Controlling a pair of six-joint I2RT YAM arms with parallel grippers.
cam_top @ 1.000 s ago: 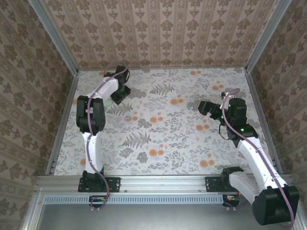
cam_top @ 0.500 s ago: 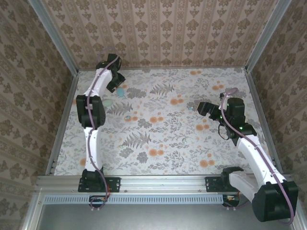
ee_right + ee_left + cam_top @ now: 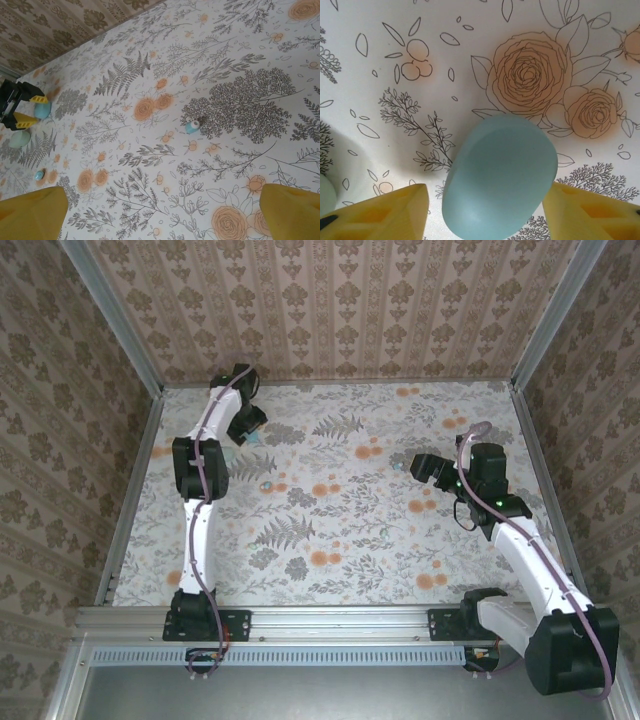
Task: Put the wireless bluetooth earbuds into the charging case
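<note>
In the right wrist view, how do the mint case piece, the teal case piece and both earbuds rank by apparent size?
1. mint case piece
2. teal case piece, partly covered; these two look close
3. central earbud
4. earbud near the case pieces, farther from the camera, so unsure

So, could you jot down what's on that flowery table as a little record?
Left hand: open, fingers either side of the charging case
Right hand: open, empty, above the table
Mint piece: on the cloth beside the case
Earbud one: loose, ahead of the right hand
Earbud two: loose, near the mint piece
</note>
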